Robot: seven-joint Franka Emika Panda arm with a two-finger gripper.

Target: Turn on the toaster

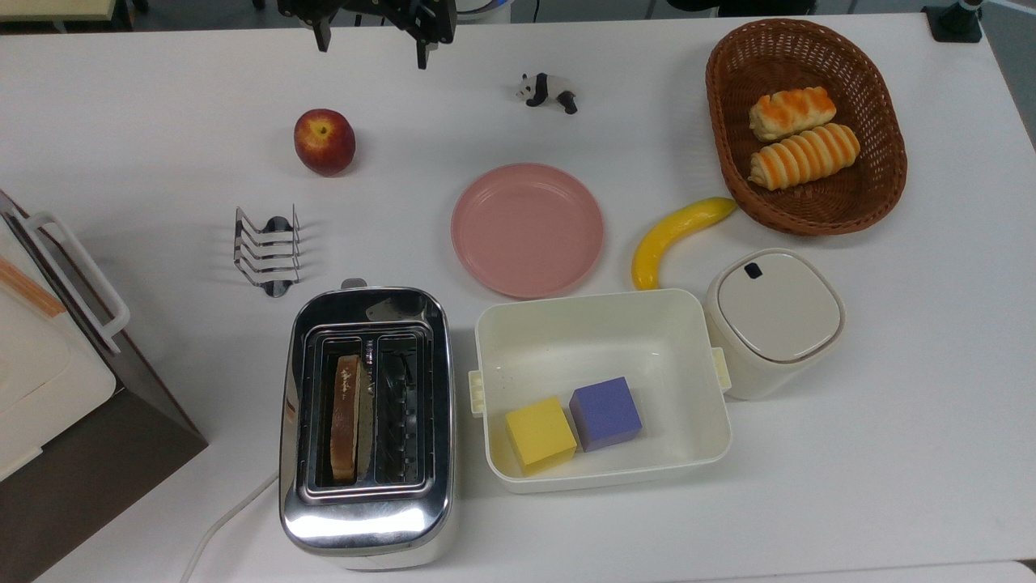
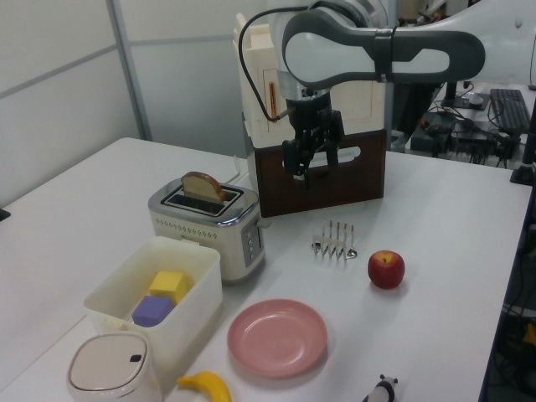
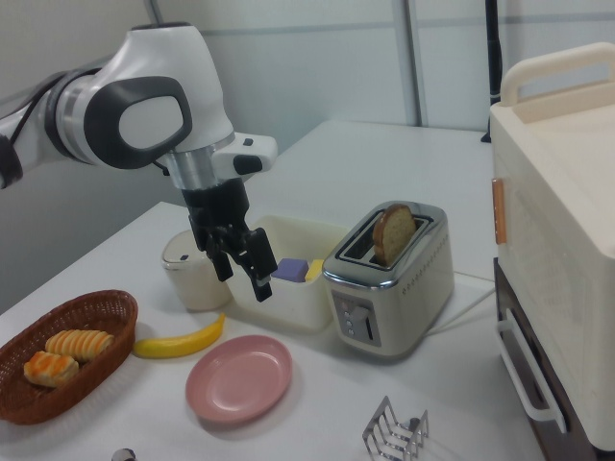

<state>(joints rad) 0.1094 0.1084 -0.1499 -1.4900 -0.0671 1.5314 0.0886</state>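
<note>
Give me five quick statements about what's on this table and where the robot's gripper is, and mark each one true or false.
1. A slice of bread stands in one slot of the toaster. True.
2. The gripper is pressing the toaster's lever. False: it hangs open in the air, well away from the toaster.
3. The white bin holds a yellow cube and a purple cube. True.
4. The apple sits on the pink plate. False: it rests on the table; the plate is bare.
5. The wicker basket holds two bread rolls. True.
</note>
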